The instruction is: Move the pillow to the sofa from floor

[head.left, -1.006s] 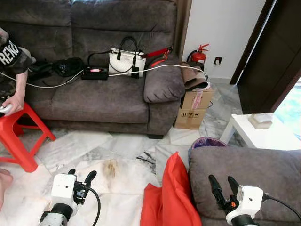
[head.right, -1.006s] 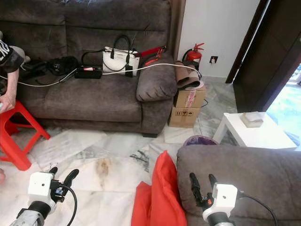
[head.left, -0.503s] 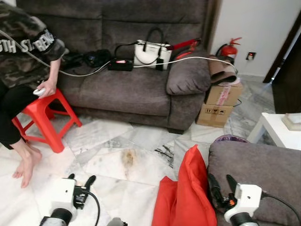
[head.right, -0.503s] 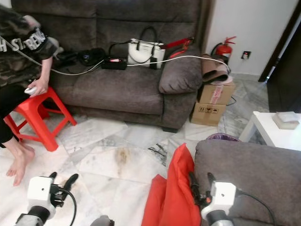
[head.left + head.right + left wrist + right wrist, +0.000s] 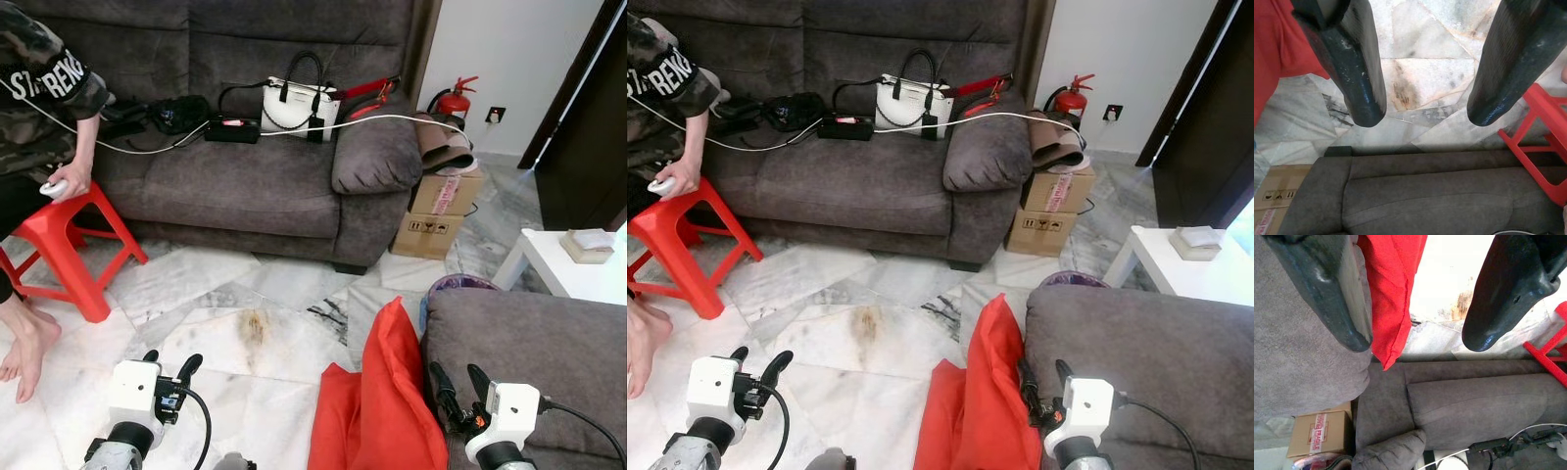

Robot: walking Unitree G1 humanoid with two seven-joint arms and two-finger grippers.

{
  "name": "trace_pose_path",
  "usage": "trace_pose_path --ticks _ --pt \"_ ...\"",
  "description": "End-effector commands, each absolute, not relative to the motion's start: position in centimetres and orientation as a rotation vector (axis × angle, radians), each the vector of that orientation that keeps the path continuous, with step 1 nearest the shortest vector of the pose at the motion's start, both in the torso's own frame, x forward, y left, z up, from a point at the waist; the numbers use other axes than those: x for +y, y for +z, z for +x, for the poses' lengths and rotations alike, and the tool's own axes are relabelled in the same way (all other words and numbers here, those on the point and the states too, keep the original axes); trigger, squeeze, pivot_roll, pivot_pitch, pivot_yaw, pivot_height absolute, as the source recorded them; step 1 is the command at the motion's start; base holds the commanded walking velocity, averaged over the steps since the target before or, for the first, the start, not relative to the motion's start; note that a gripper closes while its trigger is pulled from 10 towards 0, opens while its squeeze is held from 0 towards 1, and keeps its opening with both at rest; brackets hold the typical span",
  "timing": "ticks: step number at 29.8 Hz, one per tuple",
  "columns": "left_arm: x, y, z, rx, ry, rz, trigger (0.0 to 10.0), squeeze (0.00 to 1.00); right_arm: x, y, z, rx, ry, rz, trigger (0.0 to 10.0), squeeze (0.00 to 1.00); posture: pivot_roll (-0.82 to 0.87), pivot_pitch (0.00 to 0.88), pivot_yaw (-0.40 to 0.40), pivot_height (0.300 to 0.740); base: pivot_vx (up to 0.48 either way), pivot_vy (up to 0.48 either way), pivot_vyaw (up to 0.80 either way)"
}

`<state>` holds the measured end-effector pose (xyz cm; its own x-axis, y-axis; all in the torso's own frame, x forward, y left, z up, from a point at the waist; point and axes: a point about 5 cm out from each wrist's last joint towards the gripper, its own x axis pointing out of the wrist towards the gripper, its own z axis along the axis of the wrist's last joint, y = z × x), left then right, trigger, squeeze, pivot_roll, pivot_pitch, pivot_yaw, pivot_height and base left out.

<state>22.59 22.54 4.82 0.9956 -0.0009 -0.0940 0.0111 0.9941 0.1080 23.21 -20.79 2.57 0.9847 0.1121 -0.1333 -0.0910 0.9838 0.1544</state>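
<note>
because the red pillow (image 5: pixel 377 401) stands on the marble floor (image 5: pixel 245 323) propped against the side of the near grey sofa (image 5: pixel 534 343), i keep both pincers low and forward, one on each side of it. my right gripper (image 5: pixel 458 381) sits just beside the pillow's edge, over the sofa arm, fingers spread wide and holding nothing. my left gripper (image 5: pixel 168 364) hovers over bare floor, well apart from the pillow, also open and empty. the pillow leans upright, its long axis running up from the floor, with one corner pointing up toward the far sofa (image 5: pixel 245 176). that far sofa's seat carries a white handbag (image 5: pixel 291 103) and cables, and a person (image 5: pixel 34 108) sits by a red stool (image 5: pixel 59 245).
</note>
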Motion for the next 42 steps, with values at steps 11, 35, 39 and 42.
trace_pose_path --ticks 11,35,39,42 --pt "22.61 4.53 22.32 0.115 -0.015 0.11 10.0 0.0 -20.91 1.8 23.09 0.195 0.092 0.131 10.0 0.0 0.11 0.095 -0.014 0.625 0.0 0.0 0.0" --pt "22.26 4.27 22.33 0.131 -0.036 0.106 10.0 0.0 -20.59 1.7 23.21 0.189 0.101 0.135 10.0 0.0 0.12 0.095 -0.015 0.585 0.0 0.0 0.0" --pt "22.19 4.22 22.31 0.133 -0.042 0.101 10.0 0.0 -20.41 1.69 23.24 0.19 0.106 0.136 10.0 0.0 0.12 0.095 -0.015 0.585 0.0 0.0 0.0" --pt "22.05 4.2 22.27 0.13 -0.047 0.102 10.0 0.0 -20.33 1.6 23.22 0.193 0.11 0.137 10.0 0.0 0.12 0.096 -0.014 0.585 0.0 0.0 0.0"
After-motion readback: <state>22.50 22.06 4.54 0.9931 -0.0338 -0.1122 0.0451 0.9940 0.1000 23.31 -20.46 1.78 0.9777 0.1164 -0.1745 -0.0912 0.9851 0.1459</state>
